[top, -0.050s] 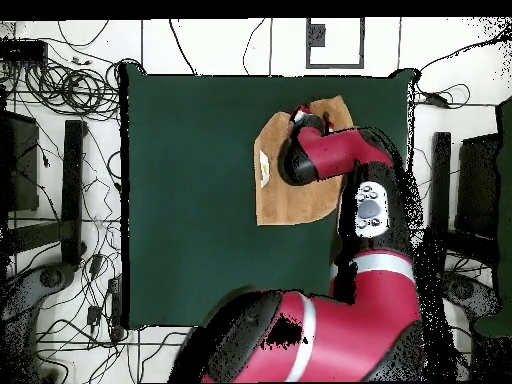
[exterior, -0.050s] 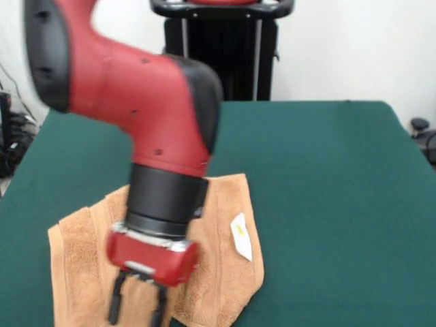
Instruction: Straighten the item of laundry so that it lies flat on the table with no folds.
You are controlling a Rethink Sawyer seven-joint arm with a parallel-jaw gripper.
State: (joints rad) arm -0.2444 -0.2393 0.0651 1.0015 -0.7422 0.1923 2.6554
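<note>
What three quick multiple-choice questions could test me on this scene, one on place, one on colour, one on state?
1. Where is the gripper?
A. over the towel
B. over bare table
C. off the table

2. What colour is the table?
A. white
B. dark green
C. red

3. How does the towel lie?
A. rolled into a tube
B. hanging off the table
C. spread out but with a corner folded over

Answers:
1. A: in the front view the jaws hang right above the tan cloth, and the overhead view shows the arm's end over the towel.
2. B: the felt-like top is dark green in both views.
3. C: most of it is spread on the table, but the corner near the white label is turned in and the outline is uneven.
</note>
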